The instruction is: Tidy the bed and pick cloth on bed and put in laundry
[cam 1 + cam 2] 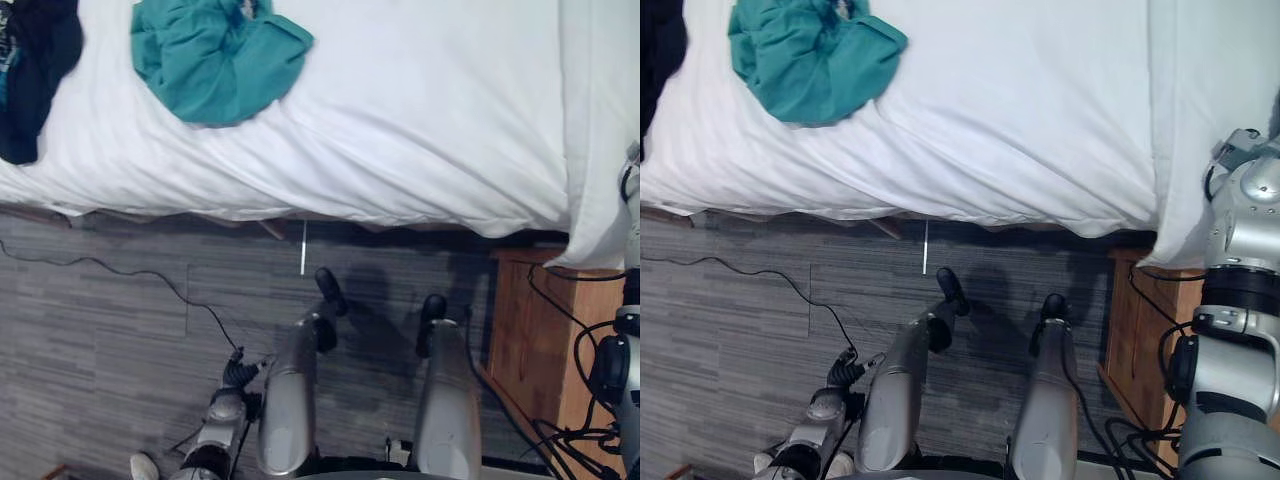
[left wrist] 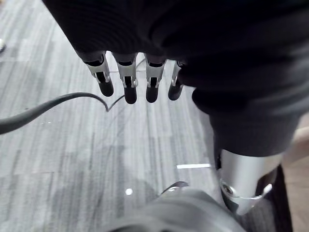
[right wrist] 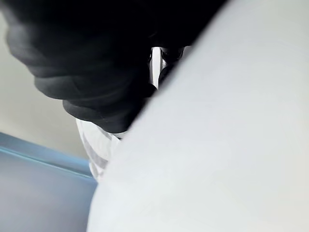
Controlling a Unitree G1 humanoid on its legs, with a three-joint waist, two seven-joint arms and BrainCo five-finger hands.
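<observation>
Hanging low beside the robot, the left hand (image 2: 159,29) has its fingers (image 2: 126,79) straight and slightly apart, pointing down at the grey floor (image 2: 72,159) and holding nothing. The right hand (image 3: 91,72) is up at the robot's right end of the bed, its dark cover against the white duvet (image 1: 420,120). The fabric hides its fingers, so it cannot be told whether they are spread or closed on the cover. Far beyond the left fingers, up across the mattress, the teal cloth (image 1: 215,60) lies crumpled in a heap on the duvet. A dark cloth (image 1: 35,70) lies further out to the robot's left of it. Neither garment is touched, so the step in hand reads as tidying the bed. To do the first pick well, the left hand probably needs to lift clear of the mattress edge before reaching forward. It should then come down on the thickest bunch of the teal heap with fingers open and close on teal fabric alone, so the duvet beneath is not gathered up with it. If the right hand does have the duvet, a smooth, even pull would flatten the folds near the teal heap without dragging the garments off.
</observation>
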